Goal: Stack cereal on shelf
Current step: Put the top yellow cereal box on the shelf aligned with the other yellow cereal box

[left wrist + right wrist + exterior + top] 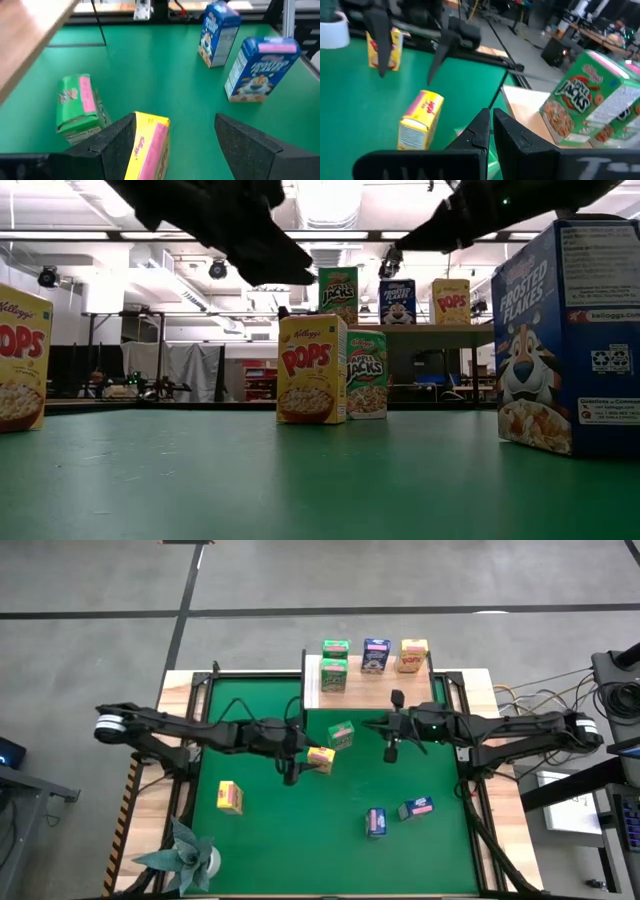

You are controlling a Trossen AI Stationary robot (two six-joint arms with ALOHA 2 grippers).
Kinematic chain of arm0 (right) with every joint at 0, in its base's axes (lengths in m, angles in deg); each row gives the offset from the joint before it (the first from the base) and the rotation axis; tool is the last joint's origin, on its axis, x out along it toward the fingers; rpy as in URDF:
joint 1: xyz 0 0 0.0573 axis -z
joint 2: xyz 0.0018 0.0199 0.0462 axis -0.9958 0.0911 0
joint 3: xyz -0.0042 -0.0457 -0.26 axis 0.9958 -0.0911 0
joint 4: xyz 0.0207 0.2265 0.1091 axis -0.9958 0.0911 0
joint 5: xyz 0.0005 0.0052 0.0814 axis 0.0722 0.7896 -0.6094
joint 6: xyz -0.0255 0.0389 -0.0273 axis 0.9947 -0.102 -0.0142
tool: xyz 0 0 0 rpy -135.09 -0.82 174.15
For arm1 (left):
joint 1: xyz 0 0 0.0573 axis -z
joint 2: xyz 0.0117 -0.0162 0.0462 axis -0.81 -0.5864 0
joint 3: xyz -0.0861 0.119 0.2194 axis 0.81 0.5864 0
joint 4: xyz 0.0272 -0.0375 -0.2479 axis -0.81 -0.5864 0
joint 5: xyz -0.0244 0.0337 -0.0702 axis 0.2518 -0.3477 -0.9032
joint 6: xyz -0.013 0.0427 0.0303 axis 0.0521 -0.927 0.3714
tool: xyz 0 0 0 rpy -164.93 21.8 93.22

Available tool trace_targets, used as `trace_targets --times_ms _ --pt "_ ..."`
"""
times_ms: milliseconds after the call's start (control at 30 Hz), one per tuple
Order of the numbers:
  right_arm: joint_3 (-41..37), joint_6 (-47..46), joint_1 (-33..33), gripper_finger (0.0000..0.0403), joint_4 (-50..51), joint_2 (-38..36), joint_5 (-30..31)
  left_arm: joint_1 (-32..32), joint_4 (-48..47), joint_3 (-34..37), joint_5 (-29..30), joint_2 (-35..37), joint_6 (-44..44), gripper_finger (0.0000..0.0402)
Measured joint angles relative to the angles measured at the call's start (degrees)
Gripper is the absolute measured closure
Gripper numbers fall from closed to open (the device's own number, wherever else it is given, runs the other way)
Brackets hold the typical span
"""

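A yellow cereal box (321, 757) (312, 370) stands upright on the green mat. My left gripper (292, 772) (175, 120) hovers over it, open; the box top (147, 145) shows between its fingers, nearer one of them, and untouched. A green box (341, 734) (77, 107) stands just behind. My right gripper (392, 745) (490, 127) is shut and empty, above the mat to the right of the green box. The shelf (365, 683) at the far edge carries two green boxes (334, 662), a blue box (376, 655) and a yellow box (413, 655).
Another yellow box (230, 797) stands on the mat's left part. Two blue boxes (376, 822) (416, 808) are toward the near right. A teal paper plant (185, 855) sits at the near left corner. The green box on the mat lies between the two grippers.
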Motion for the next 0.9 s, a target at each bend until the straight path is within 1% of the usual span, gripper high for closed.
trace_targets --times_ms 100,200,300,700,900 --pt "-1.0 0.7 0.0 0.0390 0.1 -1.4 -2.2 -0.5 -2.7 -2.3 0.0 -2.0 -0.1 0.0148" --pt "-1.6 0.7 0.0 0.0390 -0.3 -2.3 -2.6 -0.6 -6.7 -4.2 1.4 -3.4 -0.3 0.0148" --pt "-2.2 0.2 -0.1 0.0390 -0.7 -2.5 -2.6 -0.6 -9.1 -4.8 1.6 -3.9 -1.2 0.0148" --pt "-3.3 -0.7 -0.1 0.0390 -1.7 -2.5 -2.6 -0.7 -9.7 -5.0 1.6 -3.9 -5.9 0.0148" --pt "-3.3 -1.6 -0.1 0.0390 -1.5 -1.9 -2.6 -0.7 -10.9 -4.9 1.6 -3.4 -6.5 0.0148"
